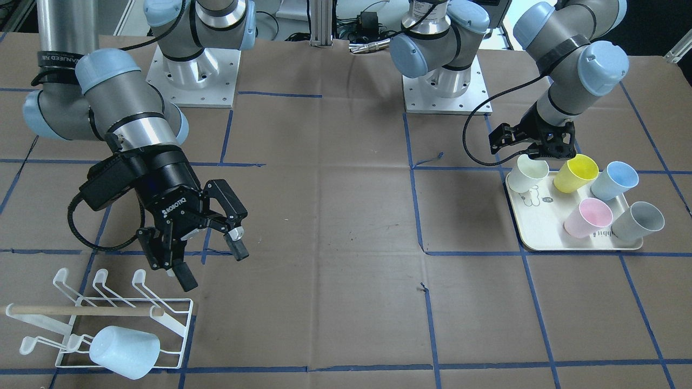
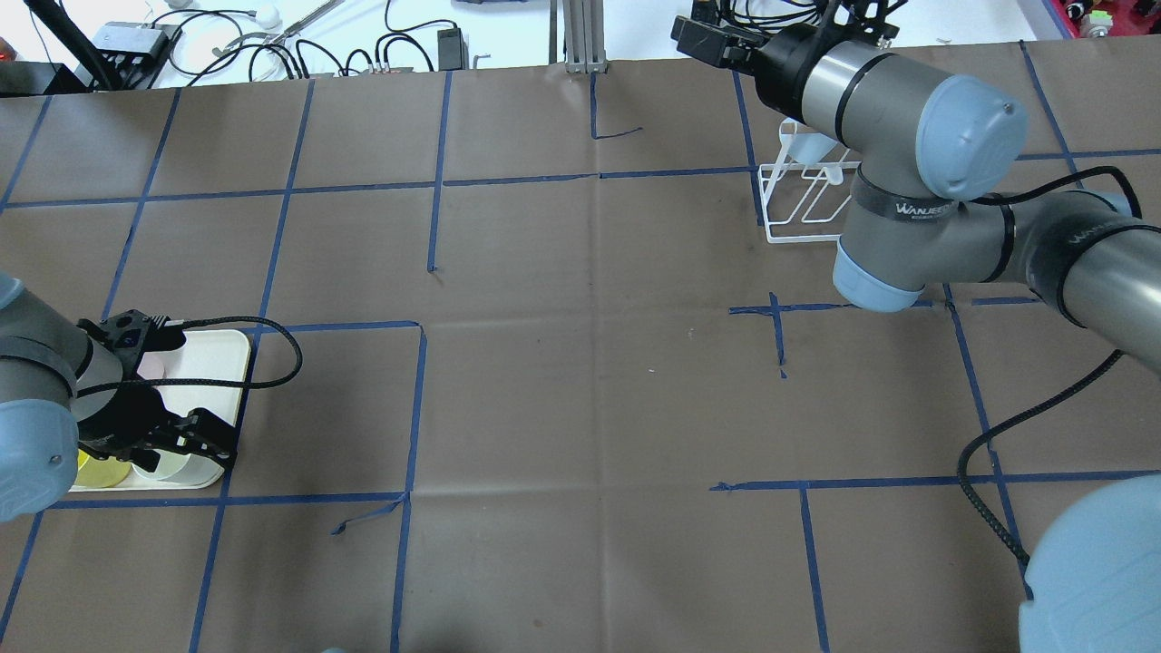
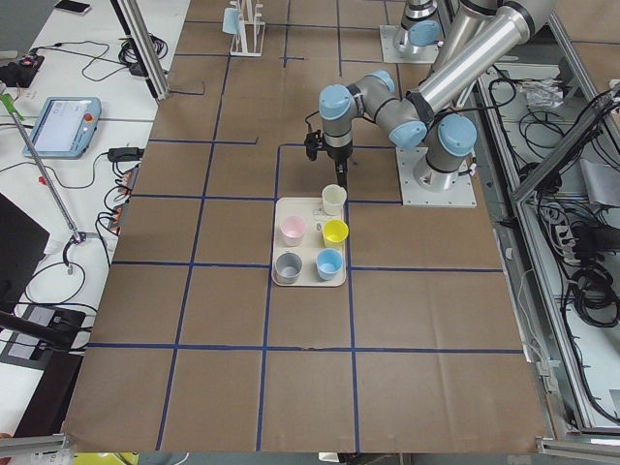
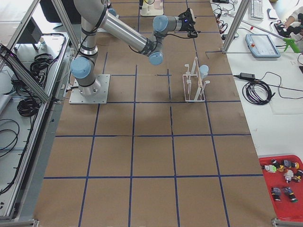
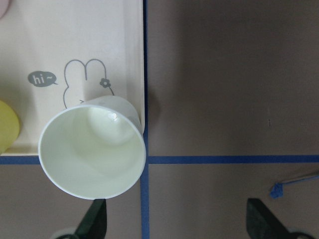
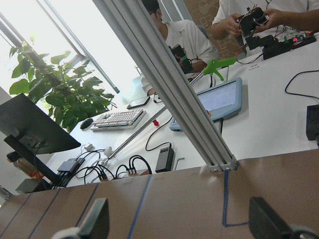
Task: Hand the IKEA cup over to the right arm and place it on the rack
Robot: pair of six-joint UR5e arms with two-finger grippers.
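Left claw [image 5: 178, 221], jaws spread wide and empty, hovers just over a cream cup [image 5: 92, 152] on the tray [image 1: 546, 227], while the right claw [image 1: 213, 266], also wide and empty, hangs near the rack [image 1: 178, 324] bearing one pale-blue cup [image 1: 124, 351], so grasp, hand-over and placing all seem yet to do.

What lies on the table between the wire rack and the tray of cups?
Only bare brown paper with blue tape lines lies between the rack and the tray, seen in the front-facing view.

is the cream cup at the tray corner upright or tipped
Upright: the left wrist view looks straight down into the open mouth of the cream cup, its base on the tray.
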